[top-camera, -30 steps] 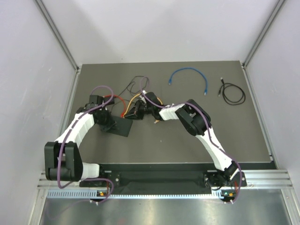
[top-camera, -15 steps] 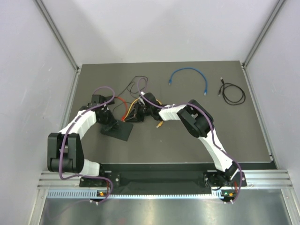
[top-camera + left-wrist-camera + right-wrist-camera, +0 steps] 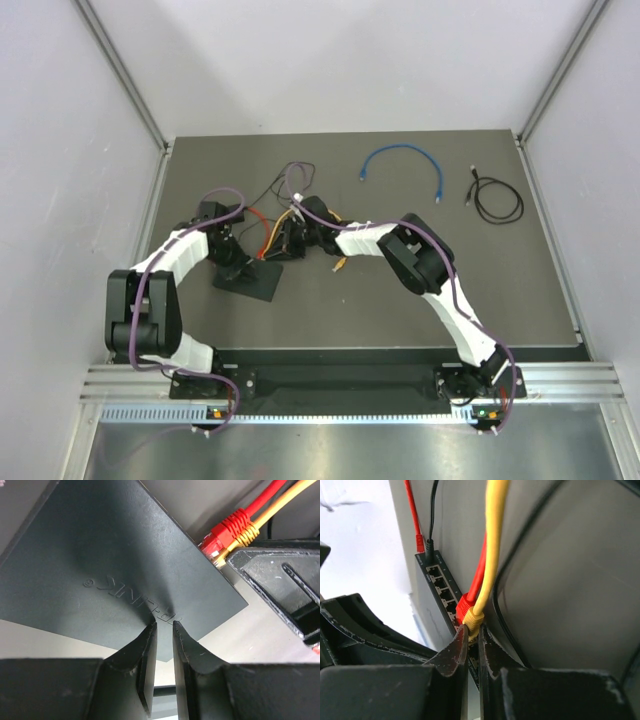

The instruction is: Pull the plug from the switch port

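Observation:
The switch (image 3: 252, 280) is a flat matte-black slab on the mat; in the left wrist view its top (image 3: 100, 555) looks tilted. My left gripper (image 3: 236, 262) has its tips (image 3: 165, 627) down on the slab's near corner, a narrow slit apart, with nothing between them. A yellow plug (image 3: 476, 619) and a red plug (image 3: 465, 605) sit side by side at the port row (image 3: 440, 587). My right gripper (image 3: 472, 630) is shut on the yellow plug's boot; the plug's front end is hidden by the fingers. Both plugs (image 3: 222, 537) also show at the switch's far edge, beside a right finger (image 3: 270, 575).
A black power cord (image 3: 431, 515) and a second red cable (image 3: 412, 510) enter the switch's far end. A blue cable (image 3: 405, 155) and a coiled black cable (image 3: 497, 200) lie at the back right. Grey walls close in both sides.
The left arm's elbow has swung up and inward while its gripper stayed on the switch. The right gripper has edged slightly left, still shut. The switch has shifted a little.

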